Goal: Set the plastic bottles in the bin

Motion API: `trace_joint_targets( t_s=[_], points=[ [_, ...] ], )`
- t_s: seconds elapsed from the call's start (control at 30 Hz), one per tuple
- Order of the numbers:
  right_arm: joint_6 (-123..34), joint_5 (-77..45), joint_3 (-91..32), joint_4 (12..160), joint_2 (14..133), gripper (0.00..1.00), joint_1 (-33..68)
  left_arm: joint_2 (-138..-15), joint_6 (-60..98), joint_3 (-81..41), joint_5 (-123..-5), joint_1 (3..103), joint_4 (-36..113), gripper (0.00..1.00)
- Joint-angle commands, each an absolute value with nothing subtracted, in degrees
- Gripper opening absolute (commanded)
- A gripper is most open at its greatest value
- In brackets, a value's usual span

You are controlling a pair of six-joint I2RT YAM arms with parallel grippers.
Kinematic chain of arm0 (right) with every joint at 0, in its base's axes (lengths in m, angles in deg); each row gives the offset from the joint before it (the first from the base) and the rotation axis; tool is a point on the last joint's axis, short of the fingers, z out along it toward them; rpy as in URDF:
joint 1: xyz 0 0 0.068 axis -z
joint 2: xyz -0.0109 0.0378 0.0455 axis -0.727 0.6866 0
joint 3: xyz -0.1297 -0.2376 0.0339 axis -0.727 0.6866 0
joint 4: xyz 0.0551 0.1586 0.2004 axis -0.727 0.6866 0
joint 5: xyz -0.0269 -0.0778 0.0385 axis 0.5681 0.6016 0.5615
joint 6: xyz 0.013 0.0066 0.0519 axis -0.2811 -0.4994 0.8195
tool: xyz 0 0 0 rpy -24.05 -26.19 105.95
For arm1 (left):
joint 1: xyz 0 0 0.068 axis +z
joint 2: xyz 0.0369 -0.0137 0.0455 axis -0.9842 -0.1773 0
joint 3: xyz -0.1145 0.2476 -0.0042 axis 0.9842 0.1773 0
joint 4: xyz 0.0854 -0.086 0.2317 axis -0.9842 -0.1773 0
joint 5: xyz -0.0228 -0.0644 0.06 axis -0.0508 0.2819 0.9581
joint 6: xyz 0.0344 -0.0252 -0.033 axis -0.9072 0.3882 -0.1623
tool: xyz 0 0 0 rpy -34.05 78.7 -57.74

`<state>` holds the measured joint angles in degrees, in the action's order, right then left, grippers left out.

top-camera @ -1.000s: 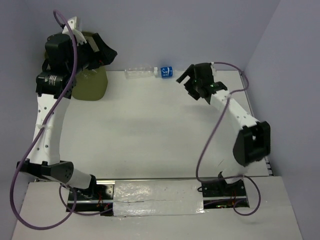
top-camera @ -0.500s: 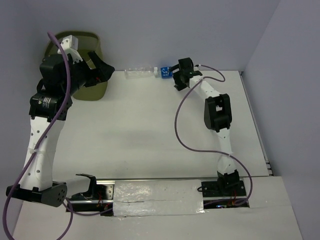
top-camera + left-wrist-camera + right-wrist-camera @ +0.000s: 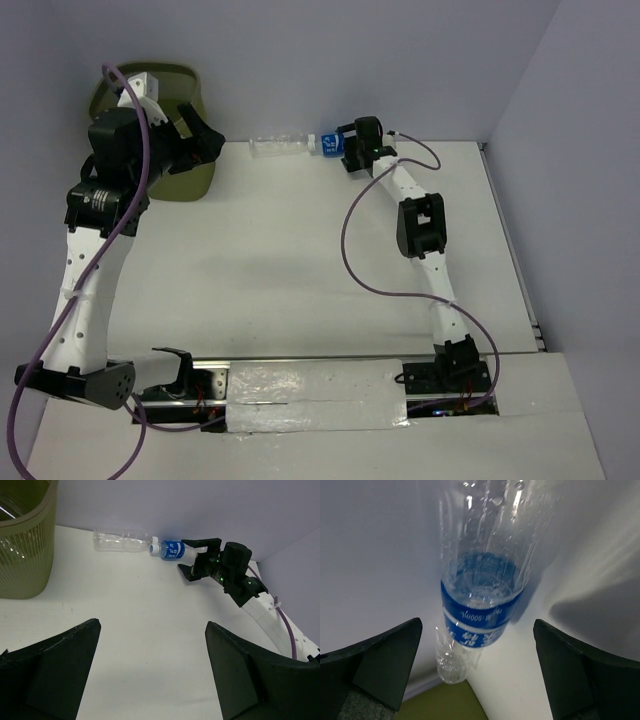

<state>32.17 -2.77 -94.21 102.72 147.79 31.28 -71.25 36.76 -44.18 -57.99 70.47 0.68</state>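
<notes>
2 bottles lie end to end along the far edge of the bench (image 3: pixel 300 260), right against the wall (image 3: pixel 330 60). They sit as rolled things do, on their sides where the wall stops them. The clear bottle (image 3: pixel 121 541) is nearer the bin (image 3: pixel 25 555), and the blue-label bottle (image 3: pixel 171 549) lies with the clear one's white cap touching its end. The bin stands at the far left corner, well apart from both. Something clear glints inside it, though from here I cannot tell what.

The right arm is stretched almost fully across the bench, which looks to me like a reach for the blue-label bottle, the one closest to it. The right hand (image 3: pixel 194 556) is spread wide, with 1 finger on each side of the bottle's base end. In its own camera the bottle (image 3: pixel 481 580) runs up the middle of the gap, with daylight on both sides, so it holds nothing yet. I'd judge it needs to push a little further along the bottle before it squeezes, as this thin plastic will probably dent and could slip.

The left hand (image 3: pixel 152 625) hovers beside the bin's rim, spread open and empty, touching nothing I can see.
</notes>
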Motion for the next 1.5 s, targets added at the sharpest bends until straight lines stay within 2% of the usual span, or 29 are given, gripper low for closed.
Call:
trace_joint_targets(
  t_s=[0.0, 0.23, 0.5, 0.57, 0.6, 0.67, 0.7, 0.8, 0.87, 1.0, 1.17, 1.2, 1.27, 1.47],
  points=[
    [35.7, -1.5, -97.4, 97.3, 151.1, 1.00, 31.6, -71.7, 34.6, -44.3, -56.0, 70.2, 2.3, 0.99],
    [38.0, 0.7, -100.8, 92.2, 155.6, 1.00, 31.6, -72.8, 34.4, -44.5, -55.7, 70.2, 1.4, 0.99],
    [38.7, 2.1, -99.4, 93.8, 156.4, 1.00, 31.5, -74.5, 34.0, -44.1, -54.1, 70.2, 0.7, 0.99],
    [38.6, 2.3, -99.1, 94.2, 156.3, 0.89, 31.3, -74.5, 33.7, -44.1, -53.6, 70.2, 0.6, 0.99],
    [38.7, 2.4, -98.4, 94.0, 156.0, 0.79, 31.3, -74.5, 33.7, -44.1, -53.6, 70.2, 0.6, 0.99],
    [38.7, 2.8, -96.8, 93.8, 154.5, 0.67, 31.2, -74.5, 33.4, -44.0, -53.2, 70.2, 0.5, 0.99],
    [39.0, 2.9, -94.7, 93.2, 153.9, 0.56, 31.2, -74.6, 33.4, -44.0, -53.2, 70.2, 0.5, 0.99],
    [39.5, 3.1, -91.2, 91.8, 151.4, 0.46, 31.2, -74.6, 33.4, -43.6, -53.0, 70.2, 0.4, 0.99],
    [39.5, 2.8, -89.3, 91.1, 148.9, 0.46, 31.3, -74.6, 33.4, -43.2, -53.3, 70.2, 0.4, 0.99],
    [35.6, 3.1, -78.5, 86.4, 140.3, 0.48, 31.2, -74.6, 33.3, -43.7, -53.5, 70.2, 0.0, 0.99],
    [27.1, 2.9, -61.8, 81.3, 120.9, 0.48, 31.5, -75.6, 32.8, -46.0, -54.5, 70.2, -2.2, 0.99],
    [23.9, 1.3, -55.2, 80.2, 117.9, 0.48, 32.0, -75.9, 32.8, -46.5, -55.0, 70.2, -2.5, 1.00],
    [20.5, -2.2, -49.9, 79.7, 112.3, 0.48, 32.3, -76.7, 32.9, -47.4, -55.0, 70.2, -3.5, 0.99],
    [-3.1, -20.9, -35.1, 89.3, 93.6, 0.47, 31.3, -82.8, 34.9, -54.8, -58.0, 70.2, -8.2, 0.99]
  ],
)
